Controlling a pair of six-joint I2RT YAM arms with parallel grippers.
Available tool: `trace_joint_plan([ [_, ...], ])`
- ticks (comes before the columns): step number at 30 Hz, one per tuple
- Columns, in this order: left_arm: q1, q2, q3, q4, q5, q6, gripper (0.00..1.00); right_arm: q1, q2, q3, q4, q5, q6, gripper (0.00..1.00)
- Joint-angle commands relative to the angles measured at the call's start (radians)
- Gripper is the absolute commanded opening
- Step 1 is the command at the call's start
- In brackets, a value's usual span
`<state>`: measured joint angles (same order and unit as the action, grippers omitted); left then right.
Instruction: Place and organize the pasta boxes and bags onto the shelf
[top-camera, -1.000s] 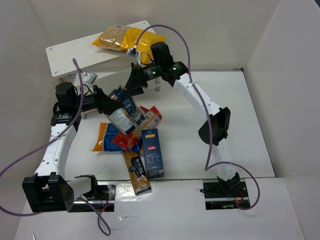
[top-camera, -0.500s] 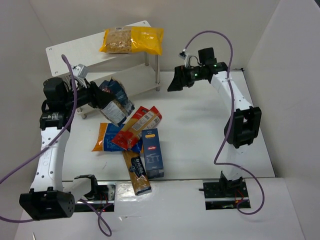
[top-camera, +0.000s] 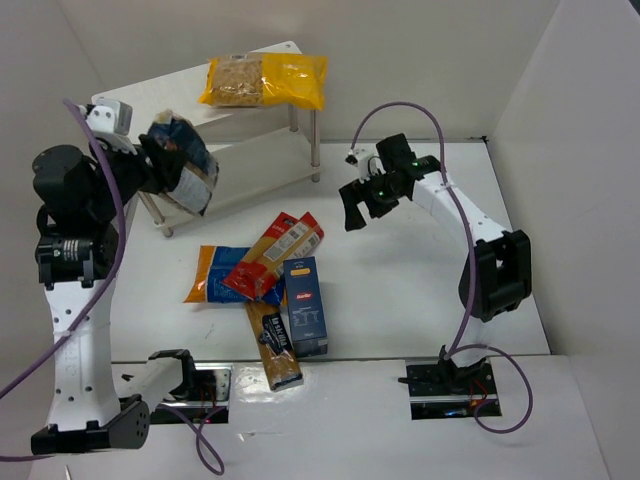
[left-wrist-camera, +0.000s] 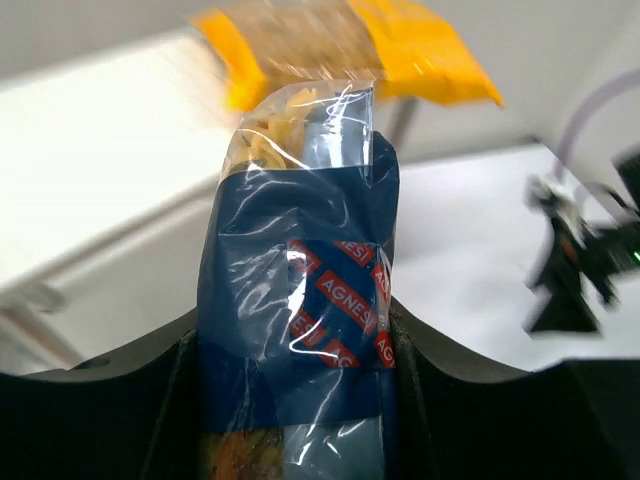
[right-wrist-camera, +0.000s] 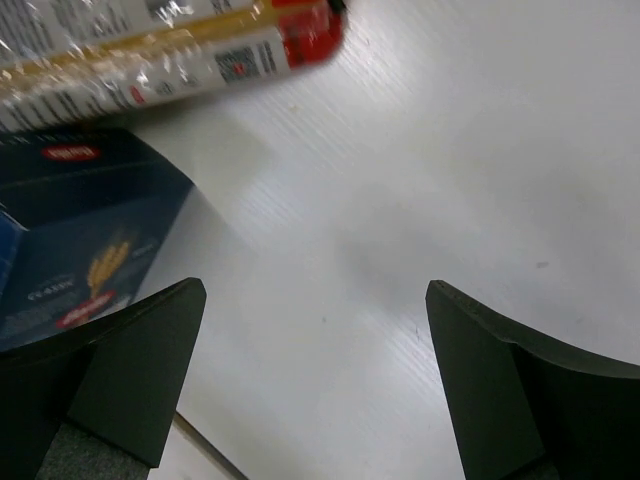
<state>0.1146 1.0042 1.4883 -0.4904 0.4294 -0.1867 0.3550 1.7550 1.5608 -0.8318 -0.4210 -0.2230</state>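
My left gripper (top-camera: 160, 165) is shut on the clear bag with the dark blue label (top-camera: 183, 167) and holds it in the air in front of the white shelf (top-camera: 145, 108), at its left end. In the left wrist view the bag (left-wrist-camera: 300, 260) stands between my fingers and the yellow bag (left-wrist-camera: 400, 50) lies beyond. The yellow bag (top-camera: 265, 82) rests on the shelf's top board. My right gripper (top-camera: 355, 205) is open and empty over the table, right of the pile; its wrist view (right-wrist-camera: 315, 370) shows bare table between the jaws.
A pile lies mid-table: the orange-and-blue bag (top-camera: 212, 272), the red-orange bags (top-camera: 275, 250), the dark blue box (top-camera: 306, 305) and the tan-and-dark box (top-camera: 272, 345). The right wrist view shows the dark blue box (right-wrist-camera: 70, 230) and the red-orange bags (right-wrist-camera: 170, 50). White walls enclose the table.
My left arm has lifted the blue-label bag up and to the left, off the pile, toward the shelf. My right arm has drawn away from the blue-label bag and come down over the table.
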Motion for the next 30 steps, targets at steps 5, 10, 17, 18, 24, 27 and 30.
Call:
trace_joint_plan([
  [5,-0.027,0.019,0.187,0.182,-0.443,0.180,0.00,-0.007,-0.077,-0.123,0.063,0.117,-0.036,1.00],
  [10,-0.073,0.082,0.246,0.246,-0.650,0.303,0.00,-0.007,-0.086,-0.162,0.072,0.117,-0.055,1.00],
  [17,-0.093,0.171,0.357,0.280,-0.701,0.310,0.00,-0.007,-0.066,-0.232,0.103,0.119,-0.084,1.00],
  [18,-0.093,0.206,0.387,0.280,-0.701,0.309,0.00,-0.007,-0.066,-0.245,0.103,0.119,-0.093,1.00],
  [24,-0.093,0.326,0.584,0.242,-0.690,0.300,0.00,-0.048,-0.034,-0.265,0.112,0.061,-0.116,1.00],
  [27,-0.093,0.366,0.627,0.242,-0.690,0.311,0.00,-0.068,-0.023,-0.275,0.112,0.028,-0.125,1.00],
  [30,-0.093,0.404,0.638,0.265,-0.699,0.332,0.00,-0.068,-0.023,-0.285,0.112,0.018,-0.134,1.00],
])
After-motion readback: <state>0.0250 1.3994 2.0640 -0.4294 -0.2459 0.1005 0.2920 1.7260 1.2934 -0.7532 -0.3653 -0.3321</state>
